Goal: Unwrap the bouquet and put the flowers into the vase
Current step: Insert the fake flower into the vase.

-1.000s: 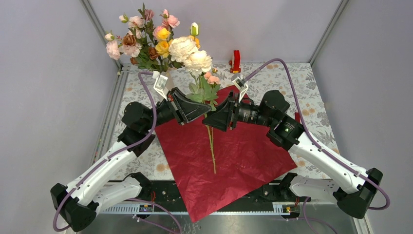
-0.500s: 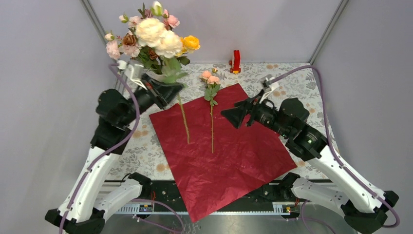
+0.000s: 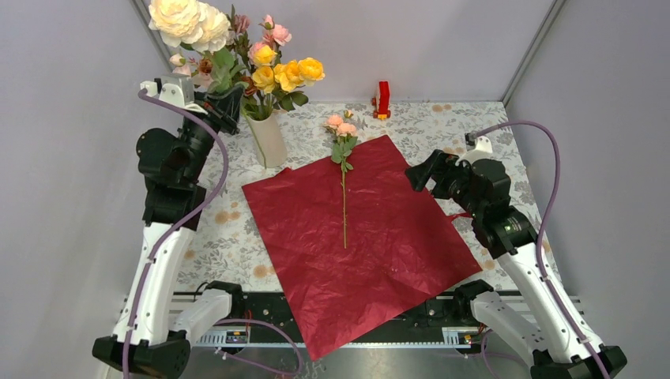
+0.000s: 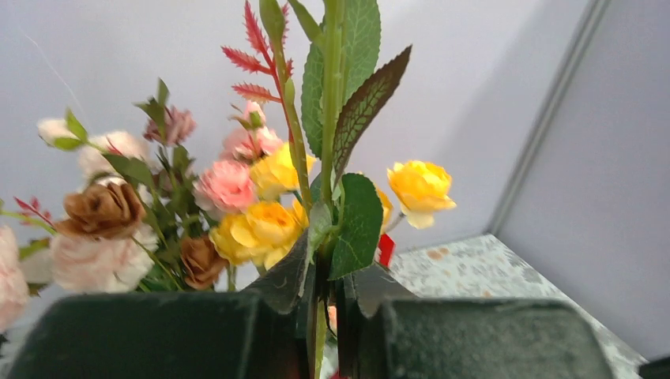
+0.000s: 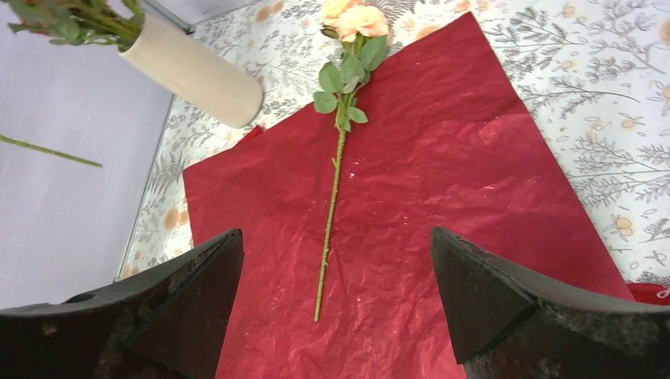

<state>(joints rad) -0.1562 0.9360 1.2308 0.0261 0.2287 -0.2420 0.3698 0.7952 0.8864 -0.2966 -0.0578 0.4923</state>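
The dark red wrapping paper (image 3: pixel 371 253) lies spread flat, its near corner hanging over the table edge at bottom centre. A single peach flower (image 3: pixel 344 189) lies along it, blooms toward the far side. At centre right the right claw (image 5: pixel 338 272) hovers above the paper, released wide, nothing between its fingers. Past the paper's left corner, just beside it, stands the cream vase (image 3: pixel 267 140) on the printed tablecloth (image 3: pixel 474 130), crowded with pink, yellow and brown flowers (image 3: pixel 272 67). At upper left the left claw (image 4: pixel 328 312) is clenched on a green stem (image 4: pixel 330 158), its cream blooms (image 3: pixel 186 20) raised beside that bunch; the stem's leaves screen the yellow blooms in the wrist view. A small red block (image 3: pixel 383 99) sits at the far edge.
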